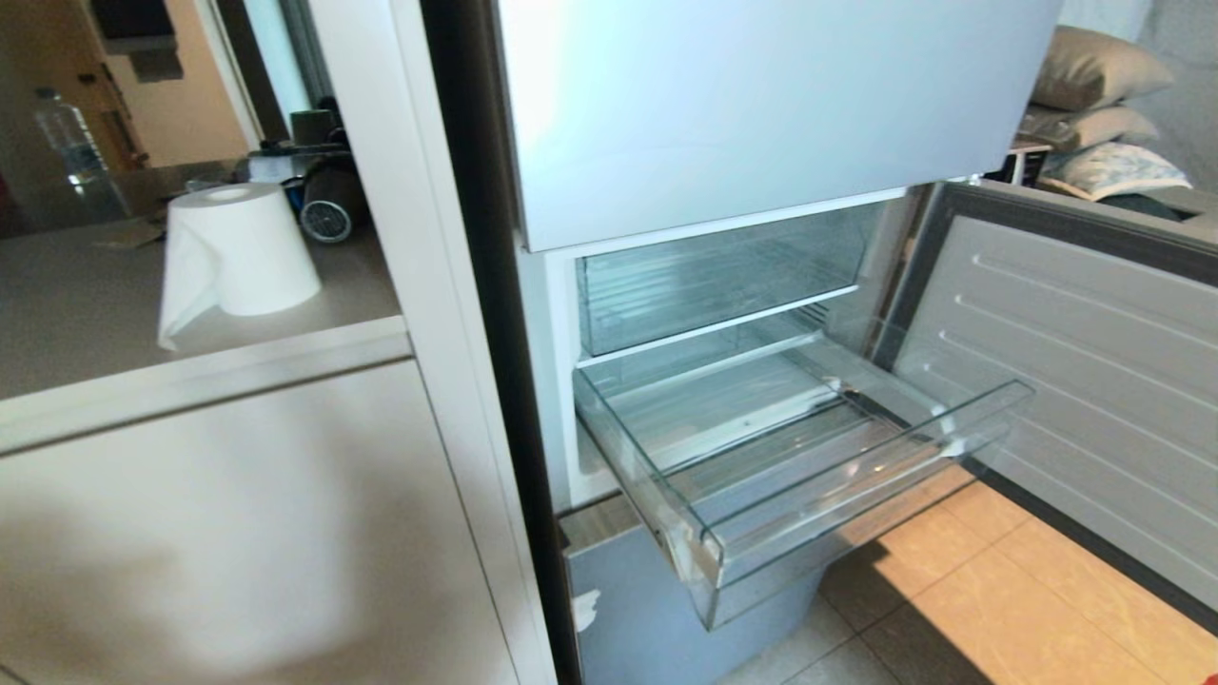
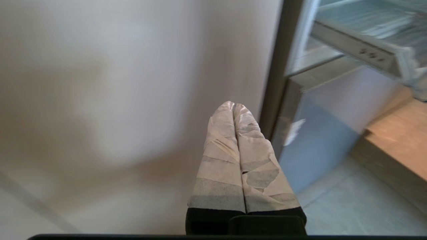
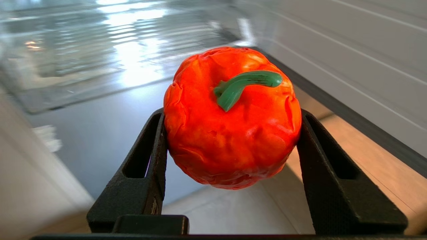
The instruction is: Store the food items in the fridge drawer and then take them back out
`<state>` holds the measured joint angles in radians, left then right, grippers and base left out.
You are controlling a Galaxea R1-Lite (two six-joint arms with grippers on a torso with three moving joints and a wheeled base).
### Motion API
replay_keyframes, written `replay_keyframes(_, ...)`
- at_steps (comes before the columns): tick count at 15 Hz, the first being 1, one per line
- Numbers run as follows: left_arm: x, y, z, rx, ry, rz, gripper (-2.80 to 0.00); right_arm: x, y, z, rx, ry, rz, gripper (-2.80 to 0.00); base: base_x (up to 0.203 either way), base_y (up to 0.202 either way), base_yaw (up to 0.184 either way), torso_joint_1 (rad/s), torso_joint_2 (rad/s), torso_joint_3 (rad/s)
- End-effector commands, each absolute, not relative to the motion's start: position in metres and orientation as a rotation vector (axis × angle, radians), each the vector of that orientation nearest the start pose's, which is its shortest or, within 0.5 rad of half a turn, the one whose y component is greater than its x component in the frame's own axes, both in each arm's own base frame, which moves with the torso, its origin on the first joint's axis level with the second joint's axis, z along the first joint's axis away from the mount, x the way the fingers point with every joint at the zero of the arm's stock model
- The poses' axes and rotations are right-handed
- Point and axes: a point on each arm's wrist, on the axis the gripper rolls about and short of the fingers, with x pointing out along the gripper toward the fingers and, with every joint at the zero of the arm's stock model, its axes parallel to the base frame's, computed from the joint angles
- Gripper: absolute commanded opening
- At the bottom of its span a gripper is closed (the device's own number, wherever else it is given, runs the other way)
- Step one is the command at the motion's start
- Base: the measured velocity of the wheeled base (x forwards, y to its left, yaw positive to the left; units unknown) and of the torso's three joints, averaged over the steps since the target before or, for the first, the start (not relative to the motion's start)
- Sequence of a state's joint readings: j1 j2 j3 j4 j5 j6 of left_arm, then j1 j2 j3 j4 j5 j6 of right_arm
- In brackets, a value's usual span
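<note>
Right gripper (image 3: pixel 230 146) clamps the orange-red fruit (image 3: pixel 232 133) by its sides, stem up, ready to drop into the pulled-out, bare fridge drawer (image 1: pixel 856 476); left gripper (image 2: pixel 233 110) pinched shut, parked left.

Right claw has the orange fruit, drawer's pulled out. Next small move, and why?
Probably lift the right claw up and over the fridge drawer. The orange-red fruit sits clamped between its fingers, the drawer stands pulled out with nothing visible in it, and neither arm shows in the head view, so the fruit is likely below the rim. The left claw is shut, beside the cabinet.
</note>
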<state>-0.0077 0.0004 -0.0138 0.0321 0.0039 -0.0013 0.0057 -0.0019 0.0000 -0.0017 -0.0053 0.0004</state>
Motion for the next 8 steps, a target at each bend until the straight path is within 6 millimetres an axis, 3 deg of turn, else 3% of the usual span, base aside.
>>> replay_keyframes(1,-0.0239,0.0003,0.076,-0.001,0.018,-0.003,-2.8,-0.0228,-0.0002,0.0758,0.0,-0.003,0.002,-2.8,0.002,-0.007,0.175,-0.001,0.0,0.002)
replay_keyframes(8,-0.0239,0.0003,0.076,-0.001,0.018,-0.003,-2.8,-0.0228,-0.0002,0.0758,0.0,-0.003,0.002,-2.8,0.001,-0.008,0.174,0.004,0.0,0.003)
